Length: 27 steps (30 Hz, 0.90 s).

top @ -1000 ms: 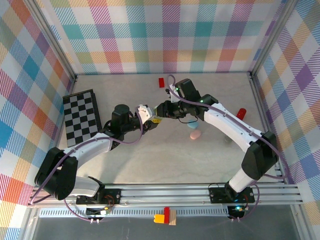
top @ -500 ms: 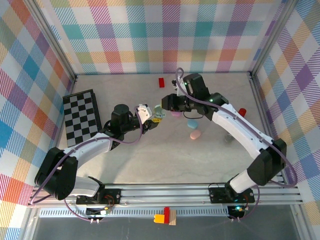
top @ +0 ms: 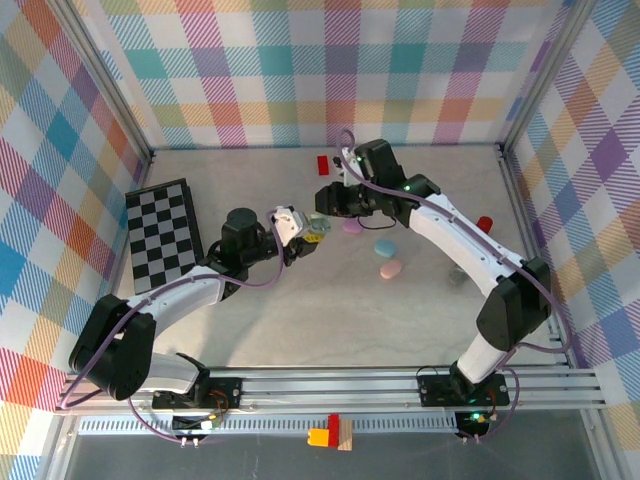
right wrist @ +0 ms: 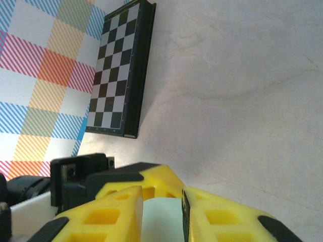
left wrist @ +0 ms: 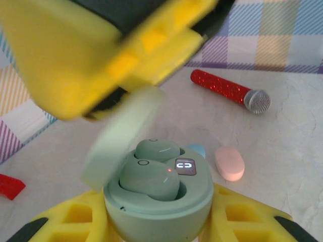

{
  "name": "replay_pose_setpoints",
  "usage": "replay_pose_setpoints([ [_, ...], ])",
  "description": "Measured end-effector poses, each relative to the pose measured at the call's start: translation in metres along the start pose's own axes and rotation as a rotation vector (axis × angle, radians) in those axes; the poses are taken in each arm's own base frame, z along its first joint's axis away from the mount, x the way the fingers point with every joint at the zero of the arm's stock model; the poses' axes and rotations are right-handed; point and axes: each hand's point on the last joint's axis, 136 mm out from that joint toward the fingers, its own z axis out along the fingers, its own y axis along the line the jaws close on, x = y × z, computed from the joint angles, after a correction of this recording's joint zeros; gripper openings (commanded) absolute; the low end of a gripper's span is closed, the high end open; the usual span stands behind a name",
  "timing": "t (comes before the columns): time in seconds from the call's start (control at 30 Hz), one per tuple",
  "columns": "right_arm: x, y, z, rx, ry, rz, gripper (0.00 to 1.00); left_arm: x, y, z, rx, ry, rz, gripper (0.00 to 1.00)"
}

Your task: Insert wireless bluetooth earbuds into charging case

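Earbuds [left wrist: 151, 174]: we see two, pale mint, glossy and rounded, each with a small ring mark on top. Both sit side by side in the wells of the charging case [left wrist: 161, 212]. The case is the same mint, pebble-shaped, with a small lit display just to the right of the buds. Its lid [left wrist: 121, 136] is hinged open and tilted up to the left.

Left gripper [left wrist: 159, 221] is clenched on the case body, one yellow finger on each side, holding it upright above the table [left wrist: 298, 151] near the middle of the workspace.

Right gripper [right wrist: 160, 201] sits right over the lid, fingers close together with a narrow gap and a mint surface showing in that gap. We can't tell whether it pinches the lid or only touches it.

On the table beyond the case we see a pink case [left wrist: 229, 163], a blue case [left wrist: 197, 149] partly hidden, and a red glitter microphone [left wrist: 229, 92]. The chessboard [right wrist: 118, 70] lies well off to the left.
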Motion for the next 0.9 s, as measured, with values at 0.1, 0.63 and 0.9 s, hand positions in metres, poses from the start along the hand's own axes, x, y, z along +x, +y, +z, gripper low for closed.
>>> replay_pose_setpoints([
  [0.1, 0.008, -0.001, -0.007, -0.001, 0.002, 0.002, 0.28, -0.004, 0.001, 0.0, -0.007, -0.015, 0.0, 0.31],
  [0.63, 0.017, -0.004, -0.033, -0.356, -0.022, 0.269, 0.7, -0.037, 0.011, -0.002, -0.043, -0.143, -0.074, 0.31],
  [0.9, 0.012, 0.018, -0.025, -0.548, 0.053, 0.311, 0.57, -0.045, 0.013, -0.004, -0.052, -0.177, -0.086, 0.31],
])
